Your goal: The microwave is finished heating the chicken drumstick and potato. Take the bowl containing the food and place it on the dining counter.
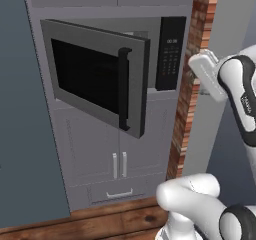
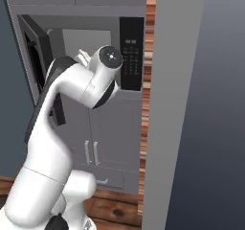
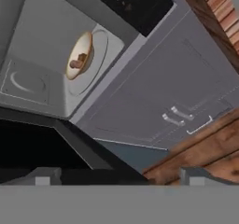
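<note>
The microwave point(image 1: 150, 49) is built into grey cabinets, and its black glass door point(image 1: 95, 79) stands swung open to the left. In the hand view, which is rolled, the cream bowl point(image 3: 74, 50) with a tan rim sits on the glass turntable point(image 3: 100, 45) inside the pale cavity. A reddish-brown chicken drumstick point(image 3: 78, 62) lies in the bowl. I cannot make out the potato apart from it. My gripper point(image 3: 119, 177) is open, well short of the cavity, with nothing between its fingertips point(image 3: 46, 176). The dining counter is out of view.
The open door's dark edge point(image 3: 70, 139) runs close across the hand view's lower left. The black keypad point(image 1: 170, 51) is right of the cavity. A brick column point(image 1: 192, 84) and a grey wall point(image 2: 177, 104) stand at the right. Cabinet doors point(image 1: 117, 149) and wooden floor point(image 1: 110, 221) lie below.
</note>
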